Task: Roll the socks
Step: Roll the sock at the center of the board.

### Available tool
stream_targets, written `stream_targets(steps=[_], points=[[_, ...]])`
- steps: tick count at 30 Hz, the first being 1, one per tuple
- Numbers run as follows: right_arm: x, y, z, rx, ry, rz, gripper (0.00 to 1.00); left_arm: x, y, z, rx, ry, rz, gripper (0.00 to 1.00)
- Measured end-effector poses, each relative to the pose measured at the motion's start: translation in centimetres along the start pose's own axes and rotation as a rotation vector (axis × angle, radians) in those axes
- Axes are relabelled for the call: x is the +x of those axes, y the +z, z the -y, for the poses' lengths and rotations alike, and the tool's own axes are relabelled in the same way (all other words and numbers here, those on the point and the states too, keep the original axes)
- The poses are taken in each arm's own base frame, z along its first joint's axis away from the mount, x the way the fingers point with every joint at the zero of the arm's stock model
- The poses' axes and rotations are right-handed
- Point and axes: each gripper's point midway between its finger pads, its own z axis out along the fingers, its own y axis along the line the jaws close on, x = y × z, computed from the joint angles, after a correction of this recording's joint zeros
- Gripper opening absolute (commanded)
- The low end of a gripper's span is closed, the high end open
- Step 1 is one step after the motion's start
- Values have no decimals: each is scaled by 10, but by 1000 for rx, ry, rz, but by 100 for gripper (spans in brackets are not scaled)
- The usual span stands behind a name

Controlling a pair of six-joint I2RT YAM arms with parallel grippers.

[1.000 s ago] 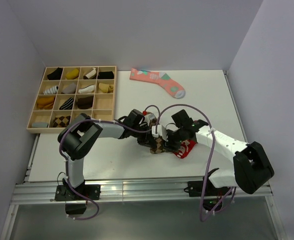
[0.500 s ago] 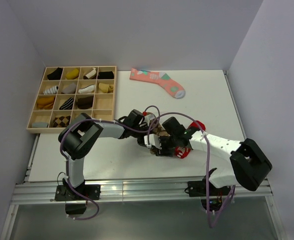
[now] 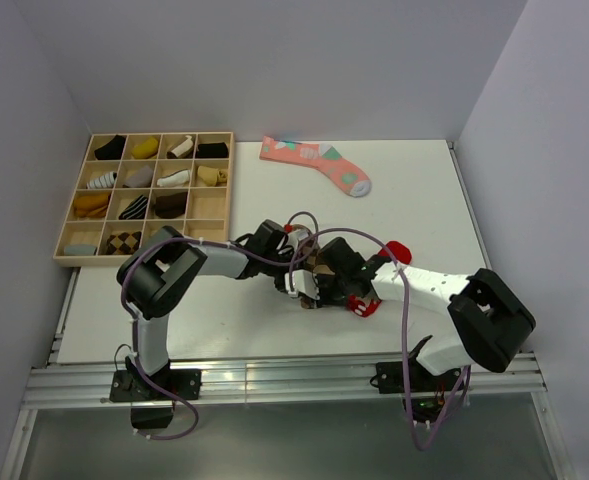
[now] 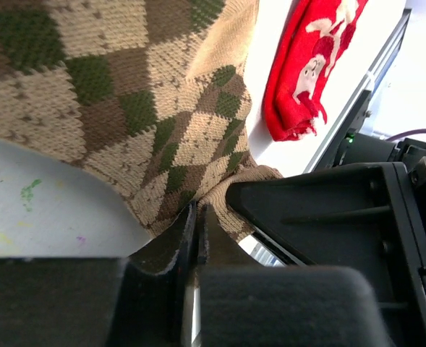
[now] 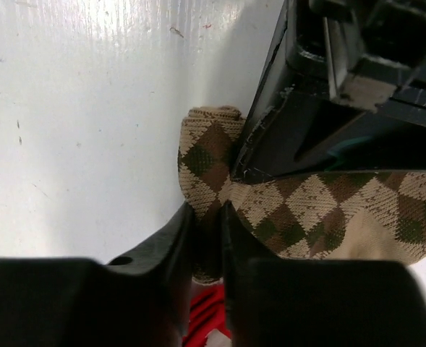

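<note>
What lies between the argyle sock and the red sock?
A narrow strip of bare white table, seen in the left wrist view; the argyle sock and red sock lie apart.

I count one tray [image 3: 94, 260] of sixteen compartments; right of it, three loose socks — one argyle sock [image 4: 126, 108], one red sock [image 4: 307, 65], one pink sock [image 3: 316, 163] — and two arms [image 3: 209, 258].

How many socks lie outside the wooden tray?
3: pink sock at the back, argyle sock in left hand and right hand, red sock beside it. Others may be hidden.
</note>
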Motion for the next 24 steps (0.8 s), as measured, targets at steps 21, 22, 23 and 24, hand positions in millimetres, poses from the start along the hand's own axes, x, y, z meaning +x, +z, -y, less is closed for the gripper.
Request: stream_targets(steps=[21,22,23,24], points=[[-3,-2,4,-213,288,32,11,-1,-11,-9,-45,-178,142,17],[-2,-2,5,-234,317,31,11,-2,-12,-10,-47,-184,153,17],[-2,-2,6,-265,350,36,11,-3,-12,-11,-47,-193,163,17],[-1,-2,7,-284,374,36,10,-3,-13,-11,-46,-200,172,17]])
